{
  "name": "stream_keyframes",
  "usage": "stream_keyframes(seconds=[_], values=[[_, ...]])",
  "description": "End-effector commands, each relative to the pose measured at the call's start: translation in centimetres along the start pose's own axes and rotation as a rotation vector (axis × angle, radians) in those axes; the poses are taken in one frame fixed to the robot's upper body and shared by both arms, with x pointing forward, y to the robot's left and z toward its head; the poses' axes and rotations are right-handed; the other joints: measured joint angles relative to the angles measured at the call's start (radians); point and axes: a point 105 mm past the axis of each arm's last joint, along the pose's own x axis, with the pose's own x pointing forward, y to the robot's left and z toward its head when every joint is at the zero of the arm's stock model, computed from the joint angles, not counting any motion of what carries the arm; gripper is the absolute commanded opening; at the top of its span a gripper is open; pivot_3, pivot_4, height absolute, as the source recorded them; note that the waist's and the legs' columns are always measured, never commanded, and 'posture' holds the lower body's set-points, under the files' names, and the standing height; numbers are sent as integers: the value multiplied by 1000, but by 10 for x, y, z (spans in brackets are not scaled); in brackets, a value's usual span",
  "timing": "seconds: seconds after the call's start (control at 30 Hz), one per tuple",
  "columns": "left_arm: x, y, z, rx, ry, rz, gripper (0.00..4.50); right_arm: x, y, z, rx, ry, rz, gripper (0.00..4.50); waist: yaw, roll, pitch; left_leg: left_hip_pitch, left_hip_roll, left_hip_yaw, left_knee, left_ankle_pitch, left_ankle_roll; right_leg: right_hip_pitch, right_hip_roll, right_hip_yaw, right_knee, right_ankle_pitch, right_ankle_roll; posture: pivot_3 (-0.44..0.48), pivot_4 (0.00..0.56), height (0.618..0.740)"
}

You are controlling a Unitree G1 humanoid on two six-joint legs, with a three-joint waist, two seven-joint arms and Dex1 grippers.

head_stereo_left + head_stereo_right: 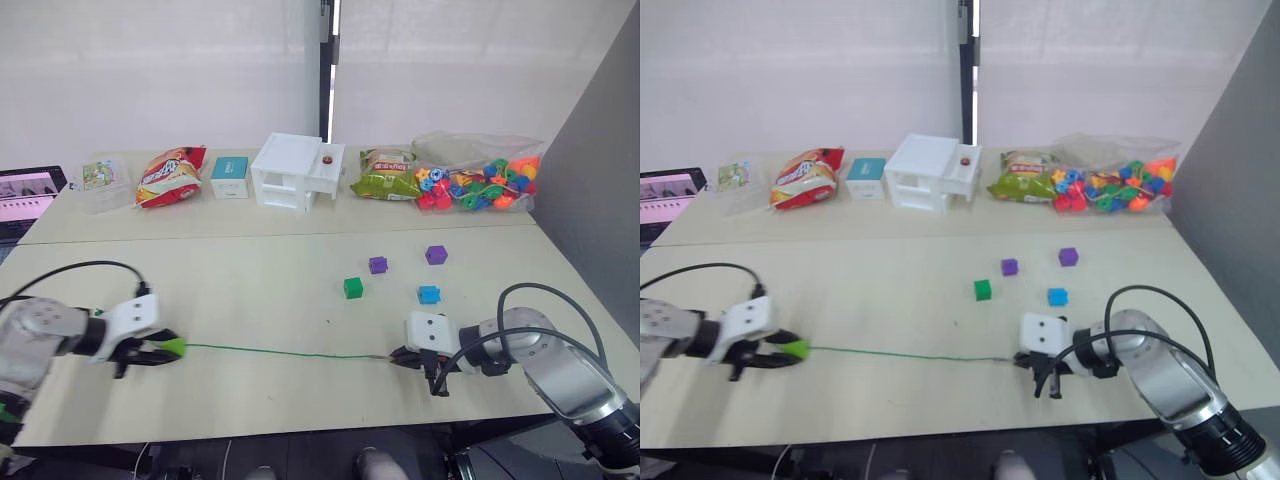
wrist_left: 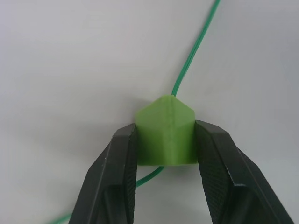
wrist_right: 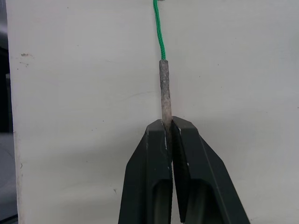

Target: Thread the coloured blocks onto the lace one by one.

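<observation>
Left claw (image 1: pixel 165 349), near the left front of the surface (image 1: pixel 240 290): black fingers (image 2: pixel 117 182) clamped on the lime green block (image 2: pixel 166 136), one finger against each side; the lace (image 1: pixel 280 352) passes through the block, entering at its far corner and trailing out beneath it. Lace: thin green string, running from that block in a nearly straight line rightward across the front of the surface. Dark green block (image 1: pixel 353 288): loose on the surface, right of centre, beyond the lace. Purple block (image 1: pixel 378 265): loose, just behind and right of the dark green one. Second purple block (image 1: pixel 436 255): loose, farther right and back. Blue block (image 1: pixel 429 294): loose, in front of the second purple block, near the right claw. Right claw (image 1: pixel 400 357), at the right front: fingers pinched tight on the lace's stiff greyish tip (image 3: pixel 164 88), which juts out beyond the fingertips (image 3: pixel 160 128). Back edge of the surface: red snack bag (image 1: pixel 170 176), white drawer unit (image 1: pixel 295 172), bag of mixed bright beads (image 1: pixel 478 180).
</observation>
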Motion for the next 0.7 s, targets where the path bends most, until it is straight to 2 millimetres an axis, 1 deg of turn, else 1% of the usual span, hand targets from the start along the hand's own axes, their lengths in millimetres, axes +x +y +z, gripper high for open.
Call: stream_keyframes(seconds=[0.03, 0.1, 0.2, 0.27, 0.3, 0.33, 0.37, 0.4, 0.47, 0.5, 0.53, 0.57, 0.6, 0.63, 0.7], values=[[-3, -2, -8, 12, 2, 23, 1311, -3, -5, 13, -38, -49, -18, 0, 5, 1, 1, 0, 0, 0, 0, 0, 0, 0, -1, 0, 0, 0, 0, 0, 150, 740], [-1, -1, -4, 19, -27, 37, 1311, 0, -6, 15, -45, -58, -17, 0, 12, 1, 1, -2, -1, 0, 0, 0, 0, 0, -1, 0, 0, 0, 0, 0, 150, 740], [-2, 5, 12, -7, -95, 63, 1311, 4, -7, 21, -52, -78, -12, 0, 22, 1, 1, -2, -1, 0, 0, 0, 0, 0, -1, 0, 0, 0, 0, 0, 150, 740], [-7, 6, 29, -45, -159, 42, 2324, 6, -8, 25, -55, -92, -11, 0, 28, 0, 1, -4, -1, 0, 0, 0, 0, -2, -1, 0, 0, 0, 0, 0, 150, 740], [-10, 6, 39, -52, -194, 29, 2702, 7, -9, 27, -56, -98, -12, 0, 29, 0, 1, -7, -1, 0, 0, 0, 0, -4, -1, -1, 0, 0, 0, 0, 150, 740], [-12, 8, 49, -43, -226, 32, 2991, 8, -9, 29, -57, -103, -12, 0, 30, 0, 1, -9, -1, 0, 1, 0, 0, -6, -1, -1, 1, 0, 0, 0, 150, 740], [-14, 10, 59, -32, -248, 39, 3221, 10, -9, 31, -57, -107, -12, 0, 30, -1, 2, -16, -1, -1, 4, 0, -1, -13, -1, -1, 3, 0, 0, 0, 150, 740], [-15, 12, 70, -19, -264, 46, 3634, 11, -9, 33, -57, -112, -9, 0, 31, -2, 3, -19, -1, -1, 6, 1, -1, -17, -2, -1, 8, 0, 0, 0, 150, 740], [-15, 11, 85, -15, -283, 31, 4280, 15, -8, 38, -50, -123, 1, 0, 30, -2, 3, -19, -2, -2, 11, 1, -1, -17, -1, -1, 14, 0, 0, 0, 150, 740], [-14, 6, 95, -17, -305, -2, 4480, 18, -7, 40, -48, -127, 6, 0, 29, -2, 3, -19, -2, -2, 11, 1, -1, -17, -1, -1, 13, 0, 0, 0, 150, 740], [-13, -1, 105, -24, -333, -43, 4480, 21, -7, 43, -46, -128, 9, 0, 28, -2, 3, -19, -2, -2, 11, 1, -1, -16, -1, -1, 13, 0, 0, 0, 150, 740], [-7, -11, 119, -14, -363, -98, 4480, 25, -7, 45, -48, -121, 9, 0, 25, -2, 3, -18, -2, -2, 11, 1, -1, -16, -1, -1, 14, 0, 0, 0, 150, 740], [-4, -19, 128, -7, -380, -133, 4480, 27, -8, 47, -49, -115, 8, 0, 23, -2, 3, -18, -2, -2, 11, 1, -1, -16, -1, -1, 14, 0, 0, 0, 150, 740], [9, -33, 144, 29, -410, -183, 4480, 31, -8, 52, -52, -111, 13, 0, 23, -2, 3, -18, -2, -2, 11, 1, -1, -17, -1, -1, 14, 0, 0, 0, 150, 740], [28, -53, 166, 75, -456, -237, 4480, 36, -8, 58, -52, -107, 18, 0, 25, -2, 3, -18, -2, -2, 12, 1, -1, -16, -1, -1, 14, 0, 0, 0, 150, 740]])
